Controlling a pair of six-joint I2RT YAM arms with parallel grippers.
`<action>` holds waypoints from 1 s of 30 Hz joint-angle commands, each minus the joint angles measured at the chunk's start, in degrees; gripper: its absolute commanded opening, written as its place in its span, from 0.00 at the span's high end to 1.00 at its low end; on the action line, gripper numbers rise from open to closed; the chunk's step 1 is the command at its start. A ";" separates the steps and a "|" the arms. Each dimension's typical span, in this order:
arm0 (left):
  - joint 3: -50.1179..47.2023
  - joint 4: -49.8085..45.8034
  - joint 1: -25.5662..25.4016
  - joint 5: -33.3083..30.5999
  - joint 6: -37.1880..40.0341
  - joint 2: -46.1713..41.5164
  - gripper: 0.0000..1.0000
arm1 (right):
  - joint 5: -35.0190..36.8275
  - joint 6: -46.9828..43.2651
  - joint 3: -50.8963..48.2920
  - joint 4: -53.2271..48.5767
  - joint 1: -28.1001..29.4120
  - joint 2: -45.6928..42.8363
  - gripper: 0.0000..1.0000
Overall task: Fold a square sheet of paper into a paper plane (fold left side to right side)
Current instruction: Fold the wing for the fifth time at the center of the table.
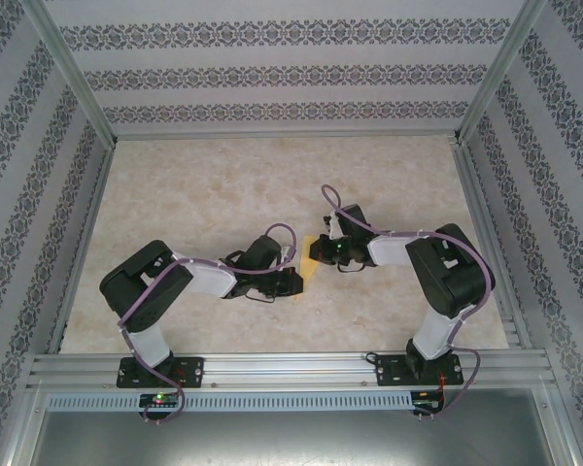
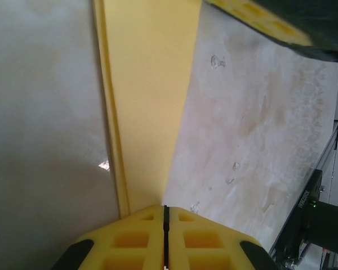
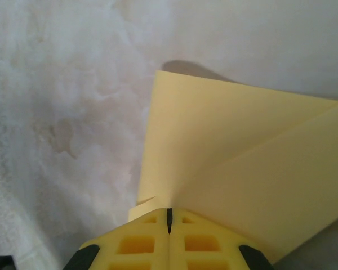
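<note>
Yellow paper (image 1: pixel 317 255) lies mid-table (image 1: pixel 204 184), caught between the two arms' tips. The left gripper (image 2: pixel 164 209) has its fingers slightly parted at the paper's near end, and the folded sheet runs away from them as a narrow strip. The right gripper (image 3: pixel 169 211) is closed, pinching the folded paper's near corner. The layers fan out beyond its tips and to the right.

From above I log both arms folded inward over the marbled table (image 1: pixel 214 184), left gripper (image 1: pixel 296 270) and right gripper (image 1: pixel 325 250) meeting mid-table at a small yellow paper (image 1: pixel 316 262) patch, finger detail too small to read.
</note>
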 commanded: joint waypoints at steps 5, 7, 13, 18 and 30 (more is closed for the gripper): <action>1.99 -6.07 -1.34 1.71 0.45 -5.98 0.89 | 2.75 -1.04 2.21 -3.72 0.55 1.86 1.00; 1.75 -6.78 -1.43 1.89 0.30 -6.57 0.89 | 2.76 -1.21 2.23 -3.90 0.54 1.99 1.00; 1.66 -5.66 -1.77 3.83 -0.79 -4.40 0.89 | 2.85 -1.55 2.55 -4.43 0.71 2.17 1.00; 2.71 -5.37 -2.13 3.51 -0.80 -2.39 0.89 | 3.34 -2.29 2.94 -5.64 0.88 2.21 1.00; 2.07 -6.22 -2.14 0.52 -0.80 -1.37 0.89 | 3.88 -3.91 3.81 -8.47 1.07 2.35 1.00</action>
